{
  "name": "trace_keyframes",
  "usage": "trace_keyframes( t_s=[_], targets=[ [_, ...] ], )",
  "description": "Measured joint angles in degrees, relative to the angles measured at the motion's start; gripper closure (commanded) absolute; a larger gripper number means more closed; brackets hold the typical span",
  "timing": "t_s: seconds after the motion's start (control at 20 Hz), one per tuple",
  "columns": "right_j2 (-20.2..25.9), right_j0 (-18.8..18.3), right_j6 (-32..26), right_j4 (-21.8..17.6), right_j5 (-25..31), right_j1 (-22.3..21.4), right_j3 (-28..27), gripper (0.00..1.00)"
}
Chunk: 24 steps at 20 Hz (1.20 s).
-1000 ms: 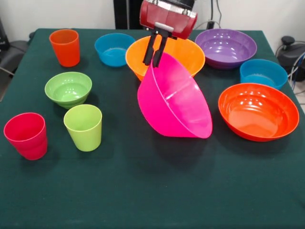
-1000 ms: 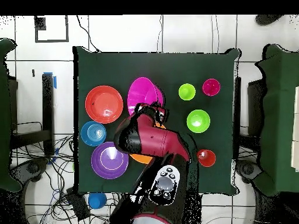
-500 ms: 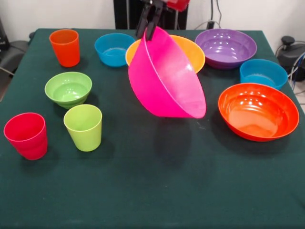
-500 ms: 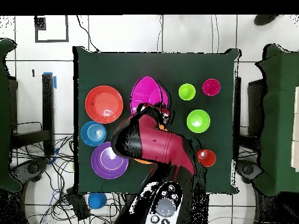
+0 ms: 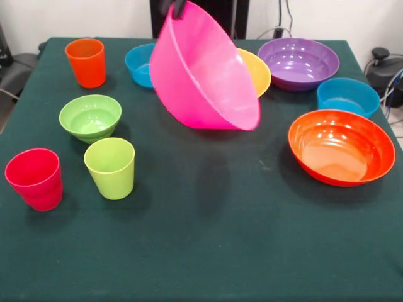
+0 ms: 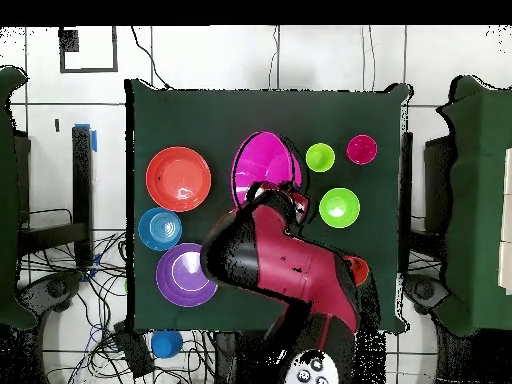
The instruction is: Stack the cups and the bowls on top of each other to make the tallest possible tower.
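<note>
Carrying the big pink bowl [image 5: 201, 72] aloft, tilted, gripper [image 5: 174, 7] pinching its rim.
Level it over the yellow-orange bowl [image 5: 259, 70] before lowering, so it nests squarely.

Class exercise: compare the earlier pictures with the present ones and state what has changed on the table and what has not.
The big pink bowl, gripped at its rim by the gripper, has risen off the table, hanging tilted before the yellow-orange bowl. The arm has climbed almost out of the front view. The cups and other bowls have not moved.
</note>
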Motion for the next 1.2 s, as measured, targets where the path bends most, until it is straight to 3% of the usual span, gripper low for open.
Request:
trace_keyframes(
  t_s=[0.35,1.05,1.2],
  targets=[
    [-1.0,-2.8,0.0,-2.8,0.0,-2.7,2.4,1.00],
    [-1.1,-11.3,0.0,-14.5,0.0,-11.4,4.9,1.00],
    [0.1,-15.3,0.0,-18.2,0.0,-13.6,4.9,1.00]
  ],
)
